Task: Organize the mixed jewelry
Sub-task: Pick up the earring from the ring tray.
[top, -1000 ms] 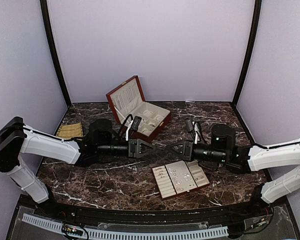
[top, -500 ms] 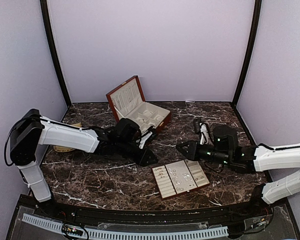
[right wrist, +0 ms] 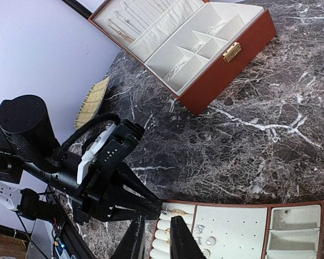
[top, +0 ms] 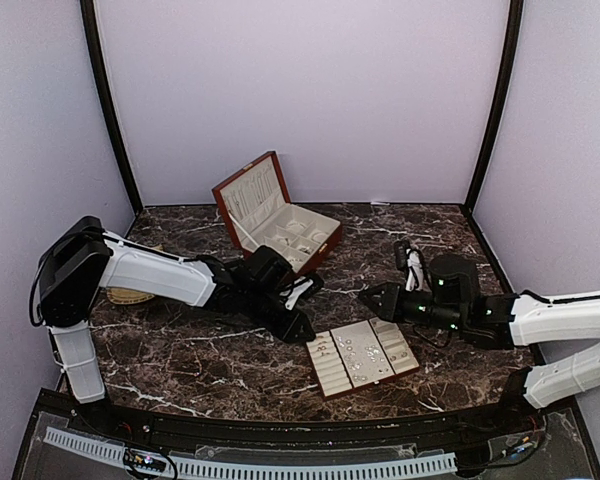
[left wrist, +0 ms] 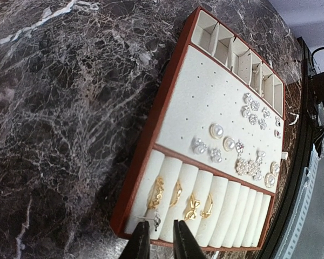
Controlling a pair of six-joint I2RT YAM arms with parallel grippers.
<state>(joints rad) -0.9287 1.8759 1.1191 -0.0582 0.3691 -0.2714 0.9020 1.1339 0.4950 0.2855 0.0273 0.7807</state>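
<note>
1. The tray point(left wrist: 197, 97) lies close to the near edge of the desk point(top: 180, 360), a little right of the middle. The wooden box point(right wrist: 221, 81) stands open toward the far edge, left of the middle.
2. Most of the mixed jewelry point(left wrist: 243, 162) that we can see already sits in the tray. Four gold rings point(left wrist: 156, 193) are tucked between the rolls point(left wrist: 243, 210) at one end, and pearl and sparkly studs point(left wrist: 216, 130) are pinned on the middle panel.
3. The small compartments point(left wrist: 205, 29) at the tray's other end look nearly bare. What little lies in them is too small for us to name.
4. Thin chains point(right wrist: 123, 21) line the lid of the box, and a few of its lower sections hold thin pieces too.
5. The left end effector point(left wrist: 160, 226) hangs over the ring end of the tray, its tips just above the outermost roll. Its jaws stand a narrow gap apart.
6. A tiny silvery piece point(left wrist: 151, 219) shows right at those tips. We cannot tell whether it is pinched or already resting on the roll.
7. The right end effector point(top: 365, 293) hovers near the tray's far side without touching it. Its jaws are a little apart, with nothing visible between them.
8. We judge the sorting well along. What is left seems to be seating this silvery piece, since several rolls are free. We cannot tell whether anything small lies loose on the dark marble.
</note>
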